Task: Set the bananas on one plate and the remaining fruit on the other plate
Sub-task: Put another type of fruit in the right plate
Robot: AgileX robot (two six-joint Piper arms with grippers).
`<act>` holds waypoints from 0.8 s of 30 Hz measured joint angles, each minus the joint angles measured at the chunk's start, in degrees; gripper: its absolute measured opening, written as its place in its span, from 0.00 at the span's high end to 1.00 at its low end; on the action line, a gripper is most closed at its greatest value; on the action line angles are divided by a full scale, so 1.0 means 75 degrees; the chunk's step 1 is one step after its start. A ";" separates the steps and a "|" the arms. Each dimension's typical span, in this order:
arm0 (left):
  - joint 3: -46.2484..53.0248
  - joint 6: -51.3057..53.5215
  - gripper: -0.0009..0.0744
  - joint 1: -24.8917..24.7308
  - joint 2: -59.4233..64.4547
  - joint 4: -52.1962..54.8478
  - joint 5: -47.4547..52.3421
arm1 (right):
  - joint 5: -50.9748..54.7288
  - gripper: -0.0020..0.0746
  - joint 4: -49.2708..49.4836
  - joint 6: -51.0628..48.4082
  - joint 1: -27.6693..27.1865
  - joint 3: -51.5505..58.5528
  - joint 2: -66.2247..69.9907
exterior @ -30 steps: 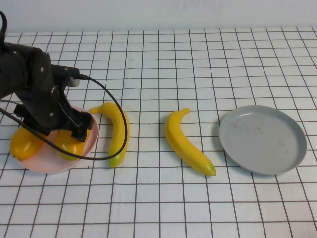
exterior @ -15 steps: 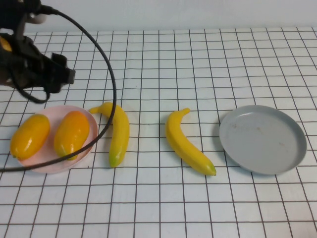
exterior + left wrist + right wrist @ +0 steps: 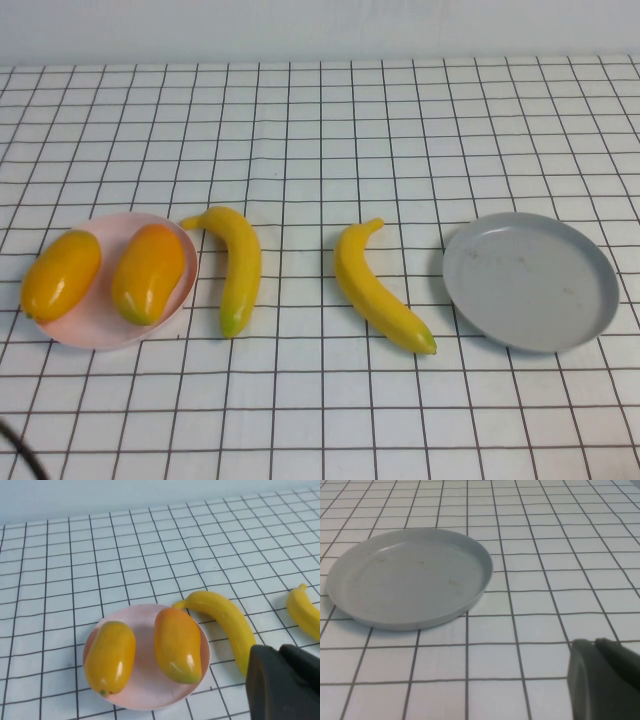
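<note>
Two orange-yellow mango-like fruits (image 3: 60, 274) (image 3: 148, 271) lie side by side on the pink plate (image 3: 95, 335) at the left. Two bananas (image 3: 238, 265) (image 3: 380, 290) lie on the cloth between the plates. The grey plate (image 3: 530, 280) at the right is empty. Neither gripper shows in the high view. In the left wrist view my left gripper (image 3: 279, 649) is shut and empty, raised and back from the pink plate (image 3: 145, 692), the fruits (image 3: 111, 656) (image 3: 177, 644) and the nearer banana (image 3: 225, 620). My right gripper (image 3: 594, 642) is shut and empty, back from the grey plate (image 3: 410, 577).
A white cloth with a black grid (image 3: 320, 140) covers the table. A piece of black cable (image 3: 15, 440) shows at the front left corner. The second banana's end (image 3: 302, 611) shows at the edge of the left wrist view.
My left arm has risen from the pink plate and drawn back out of the high view. The second mango-like fruit stays on the pink plate.
</note>
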 joint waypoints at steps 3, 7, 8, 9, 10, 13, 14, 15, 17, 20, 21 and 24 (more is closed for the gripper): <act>0.0741 -0.0025 0.99 0.0000 -0.1335 -0.0018 -0.0018 | 0.0000 1.00 0.0000 0.0000 0.0000 0.0000 0.0000; 0.1731 -0.0281 0.99 0.0000 -0.2780 -0.0005 -0.0550 | 0.0000 0.99 0.0000 0.0000 0.0000 0.0000 0.0000; 0.2061 -0.0386 0.99 0.0000 -0.3151 0.0037 -0.0805 | 0.0000 1.00 0.0000 0.0000 0.0000 0.0000 0.0000; 0.2277 -0.0499 0.99 0.0000 -0.3355 0.0128 -0.1044 | 0.0000 1.00 0.0000 0.0000 0.0000 0.0000 0.0000; 0.2492 -0.0555 0.99 0.0000 -0.3563 0.0186 -0.1223 | 0.0000 0.99 0.0000 0.0000 0.0000 0.0000 0.0000; 0.3213 -0.0661 0.99 0.0000 -0.3889 0.0405 -0.1683 | 0.0000 1.00 0.0000 0.0000 0.0000 0.0000 0.0000; 0.3420 -0.0674 0.99 0.0000 -0.3922 0.0485 -0.1805 | 0.0000 1.00 0.0000 0.0000 0.0000 0.0000 0.0000; 0.3621 -0.0689 0.99 0.0000 -0.3940 0.0557 -0.1920 | 0.0000 1.00 0.0000 0.0000 0.0000 0.0000 0.0000; 0.3971 -0.0704 0.99 0.0000 -0.3940 0.0683 -0.2140 | 0.0000 1.00 0.0000 0.0000 0.0000 0.0000 0.0000; 0.4552 -0.0704 0.99 0.0071 -0.3940 0.0789 -0.2487 | 0.0000 0.99 0.0000 0.0000 0.0000 0.0000 0.0000; 0.4767 -0.0704 0.99 0.0140 -0.3940 0.0793 -0.2647 | 0.0000 1.00 0.0000 0.0000 0.0000 0.0000 0.0000; 0.5321 -0.0562 0.99 0.0506 -0.3940 0.0577 -0.3072 | 0.0000 0.99 0.0000 0.0000 0.0000 0.0000 0.0000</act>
